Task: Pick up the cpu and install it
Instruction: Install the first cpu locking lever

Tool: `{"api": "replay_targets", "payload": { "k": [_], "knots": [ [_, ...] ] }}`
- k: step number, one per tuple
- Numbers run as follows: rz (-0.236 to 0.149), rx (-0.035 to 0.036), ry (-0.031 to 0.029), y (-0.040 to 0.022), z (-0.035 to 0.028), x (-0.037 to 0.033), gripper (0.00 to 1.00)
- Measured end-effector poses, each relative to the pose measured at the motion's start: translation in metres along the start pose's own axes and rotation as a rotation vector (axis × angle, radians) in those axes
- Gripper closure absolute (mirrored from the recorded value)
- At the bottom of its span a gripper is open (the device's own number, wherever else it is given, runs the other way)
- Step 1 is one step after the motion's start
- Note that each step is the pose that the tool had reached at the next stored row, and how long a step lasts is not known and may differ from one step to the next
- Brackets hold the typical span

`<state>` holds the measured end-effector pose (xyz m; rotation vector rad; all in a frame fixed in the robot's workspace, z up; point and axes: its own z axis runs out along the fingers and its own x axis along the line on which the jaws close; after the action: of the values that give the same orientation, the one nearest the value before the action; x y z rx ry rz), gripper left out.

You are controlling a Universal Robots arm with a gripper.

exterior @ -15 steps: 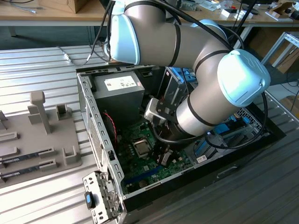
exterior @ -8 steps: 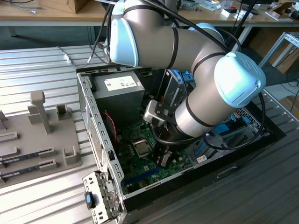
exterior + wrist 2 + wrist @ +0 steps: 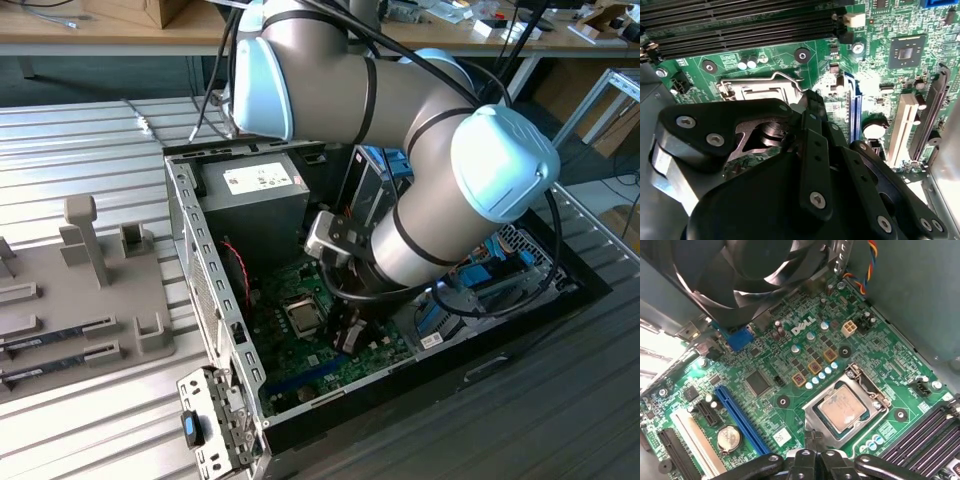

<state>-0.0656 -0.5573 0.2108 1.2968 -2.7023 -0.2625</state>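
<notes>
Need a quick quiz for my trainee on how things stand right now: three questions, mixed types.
1. True or false: the cpu lies in the socket, not in the hand.
2. The coin battery sits beside: A) the blue slot; B) the fan; C) the memory slots.
3. Fill in: the arm reaches down into the open ___.

Key: 1 true; 2 A; 3 case.

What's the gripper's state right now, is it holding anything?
Gripper: shut, holding nothing; the cpu lies in the socket beside it.
</notes>
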Motion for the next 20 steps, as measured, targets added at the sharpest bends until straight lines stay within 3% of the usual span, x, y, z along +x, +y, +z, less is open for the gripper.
{"api": "replay_targets", "payload": {
  "k": [6,7,8,9,11,20],
  "knots": [
    [-0.001,0.0020,0.0027,0.0022,0.0002,-0.0035,0.89],
    [-0.003,0.0026,0.0037,0.0037,-0.0031,-0.0042,0.89],
    [-0.003,0.0027,0.0041,-0.0006,-0.0032,0.0010,0.89],
    [-0.003,0.0023,0.0047,-0.0027,0.0030,0.0017,0.89],
    [-0.003,0.0016,0.0047,-0.0051,0.0027,-0.0004,0.89],
    [-0.003,0.0014,0.0047,-0.0012,0.0018,-0.0052,0.89]
  ]
}}
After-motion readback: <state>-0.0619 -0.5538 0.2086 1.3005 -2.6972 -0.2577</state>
